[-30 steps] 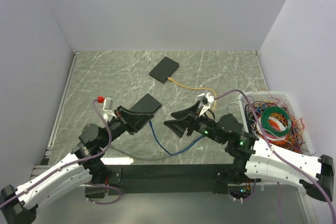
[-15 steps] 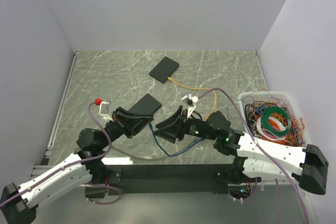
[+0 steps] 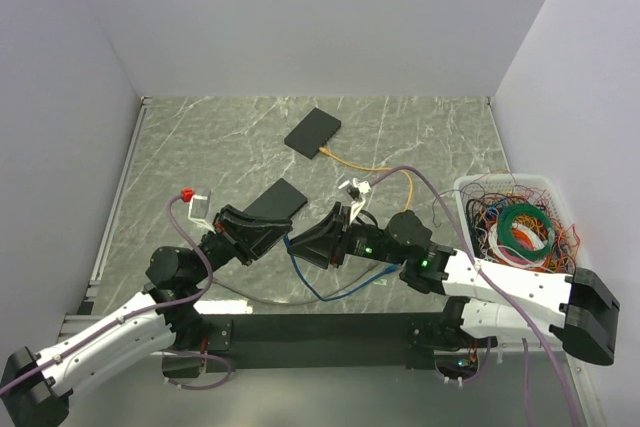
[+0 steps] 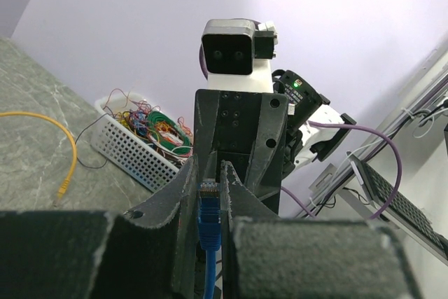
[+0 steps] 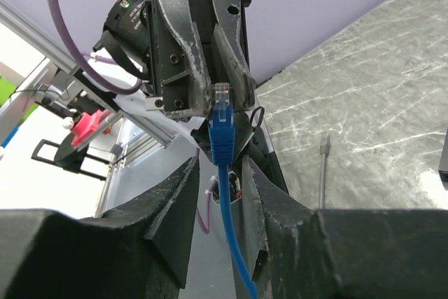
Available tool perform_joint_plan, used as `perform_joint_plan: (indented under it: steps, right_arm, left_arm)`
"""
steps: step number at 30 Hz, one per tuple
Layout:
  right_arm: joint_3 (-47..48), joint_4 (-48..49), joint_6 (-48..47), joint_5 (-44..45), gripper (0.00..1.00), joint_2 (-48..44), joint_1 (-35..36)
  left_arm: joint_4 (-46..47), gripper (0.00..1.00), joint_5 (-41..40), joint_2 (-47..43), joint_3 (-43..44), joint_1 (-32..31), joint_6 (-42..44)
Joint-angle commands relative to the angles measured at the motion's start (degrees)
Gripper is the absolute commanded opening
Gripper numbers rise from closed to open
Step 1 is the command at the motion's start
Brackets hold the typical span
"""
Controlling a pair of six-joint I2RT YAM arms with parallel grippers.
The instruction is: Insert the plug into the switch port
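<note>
- At mid-table, above the green marble-patterned tabletop (image 3: 420,137), the left gripper (image 5: 224,108) has its two black fingers pressed onto the blue-booted network plug with a clear tip (image 5: 222,118), holding it off the surface.
- The right gripper (image 5: 220,162) faces it nose to nose, with its fingers spread. They straddle the thin blue cable (image 3: 322,293) just below the boot, with no visible contact.
- Handling, as judged: the plug is light, hard plastic, and its clear tip and latch are fragile. The cable is limp and gives no steering. The best hold is across the boot's flat sides, close behind the tip, leaving the tip free to enter a port.
- Orientation: in both wrist views the plug stands roughly upright, clear tip uppermost and long axis vertical. The cable trails down to a loose loop on the table. The latch side cannot be determined.
- A flat black rectangular slab (image 3: 275,197) lies just beyond the left gripper.
- A second flat black box (image 3: 313,132) lies farther back, with a yellow cable (image 4: 73,152) running from it. Which of the two is the switch, and where its port faces, cannot be told.
- A white plastic basket of tangled wires (image 3: 520,179) sits at the right edge, well apart.
</note>
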Motion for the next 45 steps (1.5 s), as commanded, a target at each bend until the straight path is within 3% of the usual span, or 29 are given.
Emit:
perform_joint_plan:
  steps: [1, 20, 35, 36, 38, 39, 45]
  right_arm:
    - [3.0, 3.9, 0.2, -0.3, 0.38, 0.7, -0.3]
    - [4.2, 5.8, 1.3, -1.6, 0.33, 3.0, -0.3]
    - [2.7, 4.2, 0.8, -0.1, 0.06, 0.4, -0.3]
    - [2.6, 3.9, 0.7, 0.0, 0.04, 0.1, -0.3]
    - [2.2, 3.1, 0.5, 0.6, 0.02, -0.2, -0.3]
    - [2.2, 2.5, 0.3, 0.9, 0.02, -0.3, -0.3]
    - [1.8, -4.8, -2.2, 4.9, 0.0, -1.4, -0.3]
  left_arm:
    - [3.7, 0.01, 0.8, 0.2, -0.1, 0.0, -0.6]
    - [6.5, 0.01, 1.1, 1.2, -1.2, 0.0, -1.4]
    - [2.7, 0.02, -0.7, -0.6, -1.7, 0.0, -1.0]
    - [2.1, 0.06, -1.2, -0.9, -1.6, 0.0, -1.0]
    - [-1.0, 0.29, -2.1, -1.9, -1.4, 0.0, -0.6]
    - [-1.9, 0.46, -2.8, -2.4, -1.4, 0.0, 0.1]
    - [-16.9, 0.75, -9.4, -8.8, 1.3, 0.0, 2.6]
